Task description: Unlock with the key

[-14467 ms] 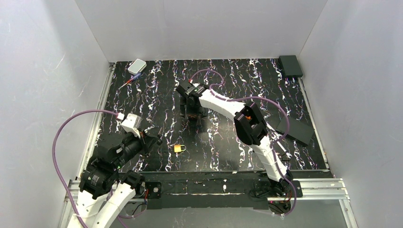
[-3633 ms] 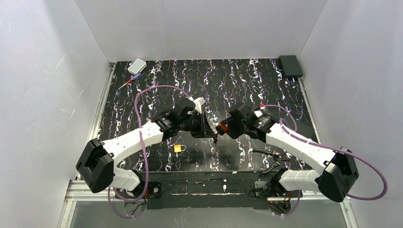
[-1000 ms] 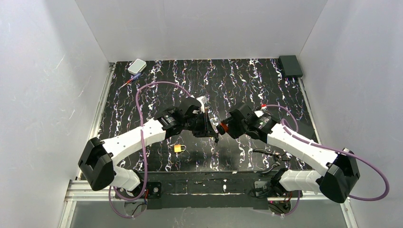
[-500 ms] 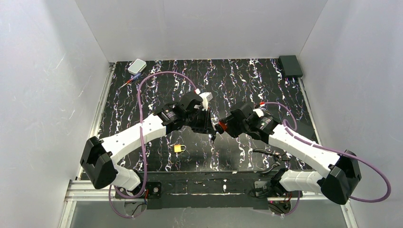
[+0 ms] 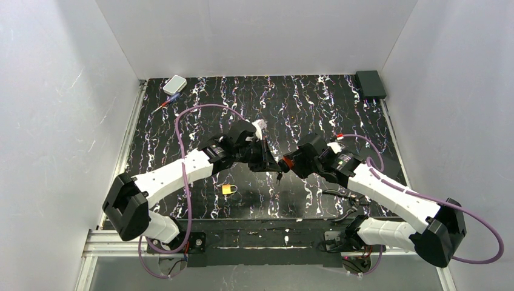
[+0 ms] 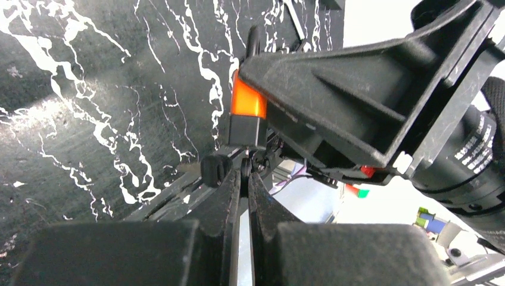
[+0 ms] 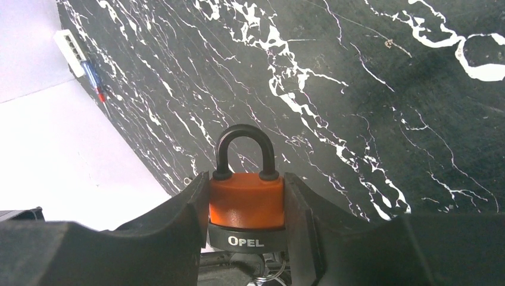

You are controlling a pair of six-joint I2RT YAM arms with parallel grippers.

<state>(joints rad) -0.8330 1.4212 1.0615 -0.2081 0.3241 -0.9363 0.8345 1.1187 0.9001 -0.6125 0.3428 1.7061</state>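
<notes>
My right gripper is shut on the small orange padlock, held above the mat with its black shackle closed. The padlock also shows in the left wrist view. My left gripper meets it from the left, shut on the thin dark key, whose tip sits at the padlock's black base. A second dark key head hangs beside it on a ring. In the top view the left gripper touches the right one mid-table.
A small yellow padlock lies on the mat near the front, below the left arm. A white box and a screwdriver lie far left, a black box far right. A dark plate and tools lie at the right.
Both grippers have shifted a little to the right and towards the front, staying pressed together. The left wrist has turned slightly. The yellow padlock has not moved.
</notes>
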